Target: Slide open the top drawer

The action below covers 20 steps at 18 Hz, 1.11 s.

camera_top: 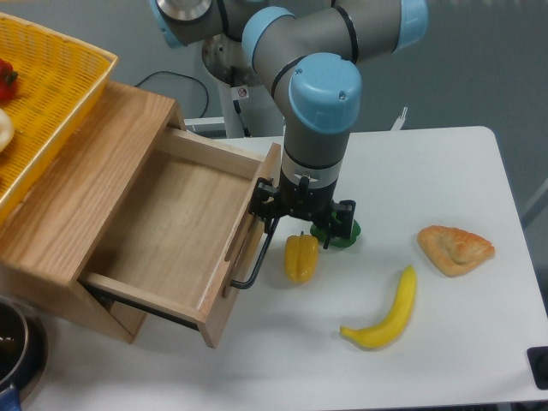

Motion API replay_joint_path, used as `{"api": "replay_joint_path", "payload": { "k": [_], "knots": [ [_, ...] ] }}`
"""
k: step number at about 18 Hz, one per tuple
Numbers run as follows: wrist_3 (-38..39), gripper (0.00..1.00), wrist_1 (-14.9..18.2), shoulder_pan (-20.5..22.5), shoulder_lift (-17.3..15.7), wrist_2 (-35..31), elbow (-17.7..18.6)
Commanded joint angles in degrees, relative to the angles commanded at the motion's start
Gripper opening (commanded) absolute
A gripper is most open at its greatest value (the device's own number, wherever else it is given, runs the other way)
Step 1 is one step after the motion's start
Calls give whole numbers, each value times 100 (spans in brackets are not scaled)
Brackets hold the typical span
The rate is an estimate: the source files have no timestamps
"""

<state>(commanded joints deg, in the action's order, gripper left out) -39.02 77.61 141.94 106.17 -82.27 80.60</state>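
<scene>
Camera view shows my gripper [301, 219] at centre frame with fingers spread and only the left one at the handle [259, 255] (not pinching it), and the drawer [167, 231], left of centre, already stands well out, so I judge little pulling remains.

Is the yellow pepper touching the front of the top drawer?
Apart. The fixed camera shows white table between the yellow pepper and the top drawer front, with the black handle hanging in that gap.
</scene>
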Motion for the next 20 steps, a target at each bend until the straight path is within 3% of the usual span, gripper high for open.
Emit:
{"api": "replay_joint_path", "payload": {
  "k": [4, 12, 15, 20],
  "knots": [
    [0, 100, 9, 53, -176, 53, -9],
    [-272, 100, -44, 483, -194, 26, -79],
    [-552, 100, -122, 737, -54, 26, -132],
    [-1202, 100, -535, 984, 412, -192, -132]
  ]
}}
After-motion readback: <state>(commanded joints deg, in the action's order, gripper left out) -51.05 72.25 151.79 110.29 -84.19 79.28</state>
